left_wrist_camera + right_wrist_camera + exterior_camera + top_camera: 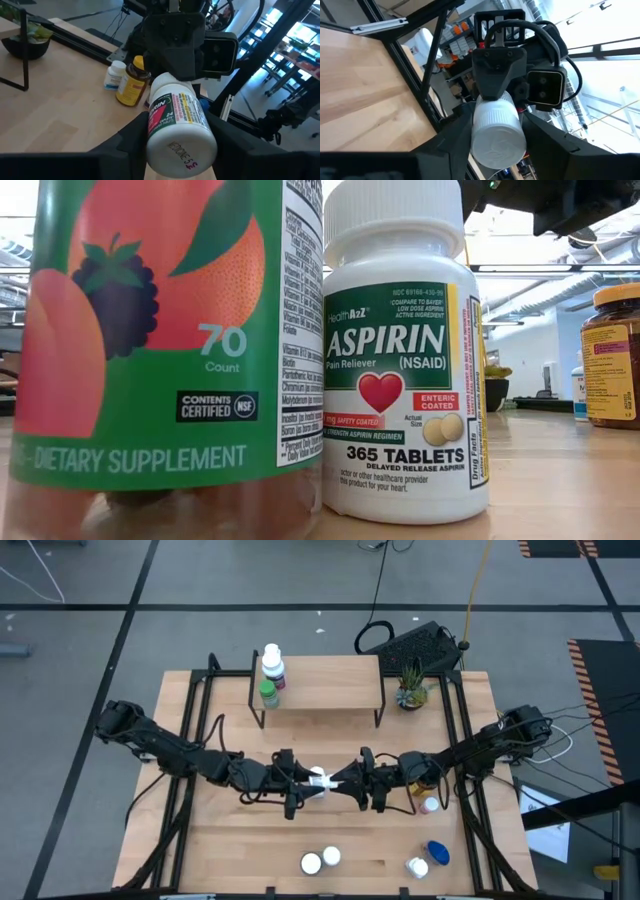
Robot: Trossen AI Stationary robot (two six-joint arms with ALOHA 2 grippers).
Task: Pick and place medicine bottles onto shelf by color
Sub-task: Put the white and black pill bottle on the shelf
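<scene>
A white medicine bottle (318, 778) lies level in the air over the table's middle, held between both grippers. My left gripper (300, 785) comes from the left and is shut on its base end (180, 150). My right gripper (342, 780) comes from the right and is shut on its cap end (497, 135). The shelf (330, 680) stands at the far side. At its left end stand a white bottle with a purple label (272, 665) and a green bottle (268, 693). My left gripper pinches the bottle's sides near its base (156, 142) between its two fingers. The fingers lie level, coming from the table's left, along the bottle. The bottle lies level, clear of the table, its marked base toward the wrist. My right gripper pinches the bottle's white ribbed cap (495, 117) between its two fingers. The fingers lie level, coming from the table's right, along the bottle. The cap's top faces the wrist, and the bottle is clear of the table.
An amber bottle (425, 778) and a small white bottle (431, 805) stand under the right arm. Two white bottles (320, 860), a blue one (437, 852) and a white one (417, 866) stand near the front edge. A potted plant (410, 690) stands right of the shelf.
</scene>
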